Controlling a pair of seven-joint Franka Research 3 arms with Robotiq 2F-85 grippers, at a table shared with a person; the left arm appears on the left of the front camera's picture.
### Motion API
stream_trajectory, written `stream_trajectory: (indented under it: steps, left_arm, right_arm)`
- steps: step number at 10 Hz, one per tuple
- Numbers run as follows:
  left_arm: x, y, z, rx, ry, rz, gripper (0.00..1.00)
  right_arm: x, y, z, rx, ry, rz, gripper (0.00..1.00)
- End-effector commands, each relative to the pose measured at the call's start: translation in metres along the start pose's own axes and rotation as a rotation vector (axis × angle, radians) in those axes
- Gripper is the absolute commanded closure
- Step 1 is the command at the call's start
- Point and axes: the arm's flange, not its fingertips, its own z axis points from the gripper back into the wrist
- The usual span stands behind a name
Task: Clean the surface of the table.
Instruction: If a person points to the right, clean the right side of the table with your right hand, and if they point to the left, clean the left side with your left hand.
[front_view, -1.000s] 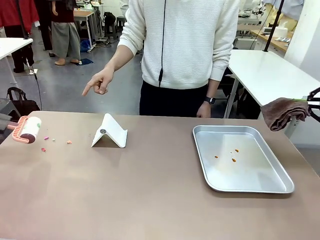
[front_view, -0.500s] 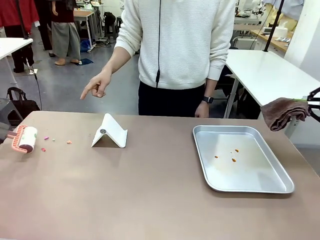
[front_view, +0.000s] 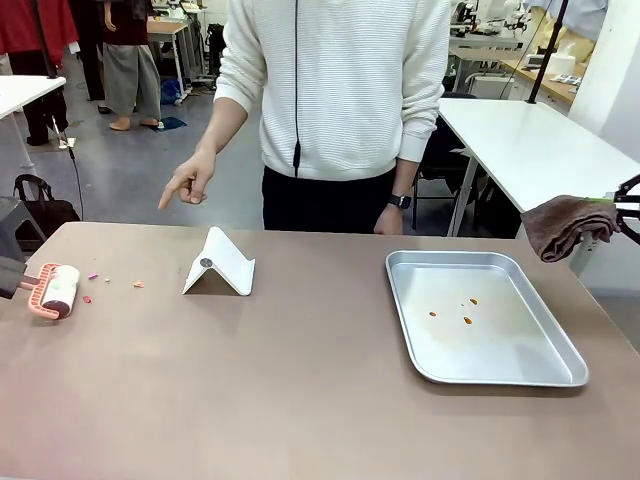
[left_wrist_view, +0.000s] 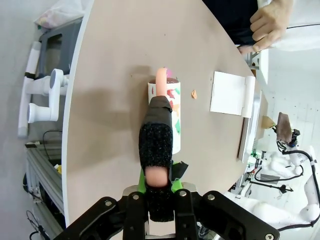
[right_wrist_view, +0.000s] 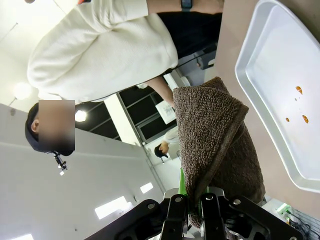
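Near the left edge of the tabletop (front_view: 300, 380), with the left tool (left_wrist_view: 159, 186) clenched on the padded handle of the lint roller (front_view: 60, 288), press the sticky drum flat onto the surface. Roll it toward the right edge in one slow, straight pass over the small pink and orange crumbs (front_view: 92, 276) scattered just beside it, between the roller and the white folded stand (front_view: 220, 263). Aim the drum square-on to catch every crumb on the sticky paper and not on the bare end cap. Judging by the spread, plan on two overlapping strokes. Stop short of the stand, or lift over it, to avoid shoving it along. Mind the person's hand (front_view: 190, 182), pointing down from beyond the far edge toward the crumbs. At the right edge, hold the right tool (right_wrist_view: 192, 200), pinched shut on the brown cloth (right_wrist_view: 215, 135), up and clear of the surface for now. Probably best to save it for the orange specks (front_view: 467, 320) in the metal tray (front_view: 560, 378) on the right half.
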Motion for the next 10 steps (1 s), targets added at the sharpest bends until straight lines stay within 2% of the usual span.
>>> stream_trajectory:
  steps: [1, 4, 8, 10]
  left_arm:
    - [-0.001, 0.001, -0.014, 0.055, 0.02, 0.022, 0.81]
    - [-0.007, -0.014, -0.034, 0.045, 0.047, 0.022, 0.81]
    - [0.009, -0.039, -0.076, 0.043, 0.119, 0.045, 0.81]
    - [0.008, -0.06, -0.095, 0.013, 0.159, 0.017, 0.81]
  right_arm:
    - [-0.003, 0.003, 0.002, 0.004, -0.004, 0.005, 1.0]
    - [-0.003, 0.003, 0.002, 0.004, -0.004, 0.005, 1.0]
    - [-0.003, 0.003, 0.002, 0.004, -0.004, 0.005, 1.0]
    - [-0.003, 0.003, 0.002, 0.004, -0.004, 0.005, 1.0]
